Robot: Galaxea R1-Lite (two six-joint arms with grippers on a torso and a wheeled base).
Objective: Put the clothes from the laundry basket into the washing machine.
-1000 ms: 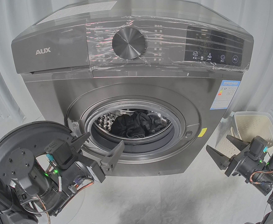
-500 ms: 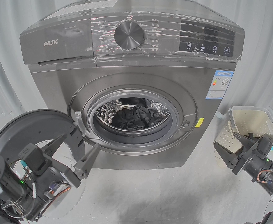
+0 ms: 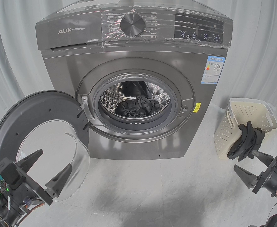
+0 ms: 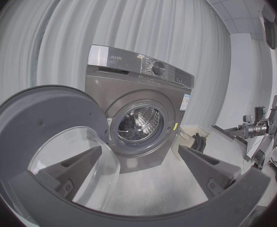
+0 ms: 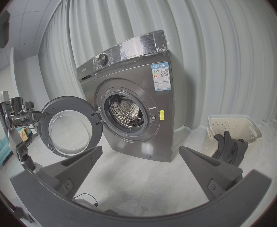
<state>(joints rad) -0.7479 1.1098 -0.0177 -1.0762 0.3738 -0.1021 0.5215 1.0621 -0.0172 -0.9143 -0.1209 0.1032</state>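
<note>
A grey washing machine (image 3: 135, 48) stands ahead with its round door (image 3: 40, 120) swung open to the left. Dark clothes (image 3: 137, 107) lie in the drum. To the machine's right a cream laundry basket (image 3: 258, 111) sits on the floor, and a dark garment (image 3: 247, 141) hangs over its front rim. My left gripper (image 3: 48, 167) is open and empty, low at the left, in front of the door. My right gripper (image 3: 255, 166) is open and empty, low at the right, just in front of the hanging garment. The basket (image 5: 233, 125) with the garment (image 5: 230, 147) is also in the right wrist view.
White curtains (image 3: 258, 32) hang behind the machine. Bare grey floor (image 3: 151, 186) stretches between me and the machine. The open door's clear bowl (image 3: 66, 155) juts toward my left gripper.
The whole head view has pulled back from the machine, so it looks smaller. Both grippers sit farther from the drum. The dark garment on the basket rim has come into sight.
</note>
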